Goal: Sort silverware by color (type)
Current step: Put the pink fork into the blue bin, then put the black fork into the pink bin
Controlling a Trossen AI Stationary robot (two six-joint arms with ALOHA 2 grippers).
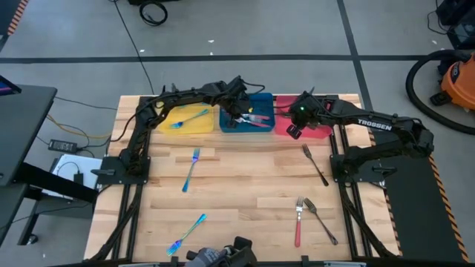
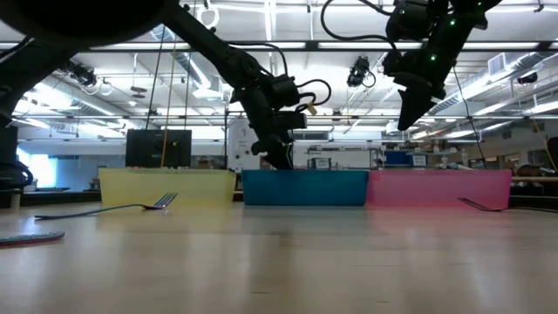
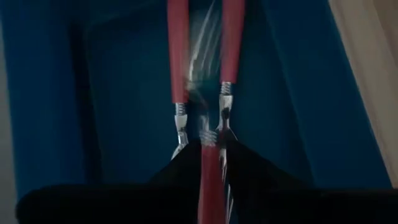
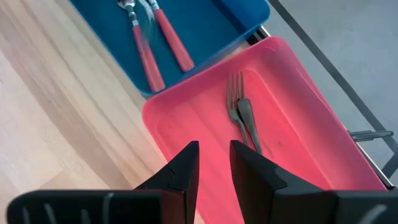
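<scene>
My left gripper (image 1: 241,113) reaches down into the blue tray (image 1: 231,126) and is letting go of a red-handled utensil (image 3: 210,163). Two more red-handled utensils (image 3: 178,62) lie on the tray floor. My right gripper (image 4: 214,163) hangs open and empty above the red tray (image 4: 186,124), where two dark forks (image 4: 241,118) lie. An iridescent fork (image 1: 190,118) lies in the yellow tray (image 1: 169,124). On the table lie two iridescent forks (image 1: 191,169) (image 1: 185,233), two dark forks (image 1: 315,165) (image 1: 320,221) and a red-handled fork (image 1: 298,222). My left gripper has the utensil's red handle (image 3: 211,180) loose between its two parted fingers. The fingers come from above, slanting down into the tray, and lie along the handle. The silver head end (image 3: 208,134) points away from the gripper, over the two utensils lying there. Whether it rests on them I cannot tell.
The three trays stand side by side along the table's far edge (image 1: 245,96). In the low view the left gripper (image 2: 277,144) dips behind the blue tray's wall and the right gripper (image 2: 410,109) hangs above the red tray (image 2: 436,187). A dark object (image 1: 223,256) sits at the near edge.
</scene>
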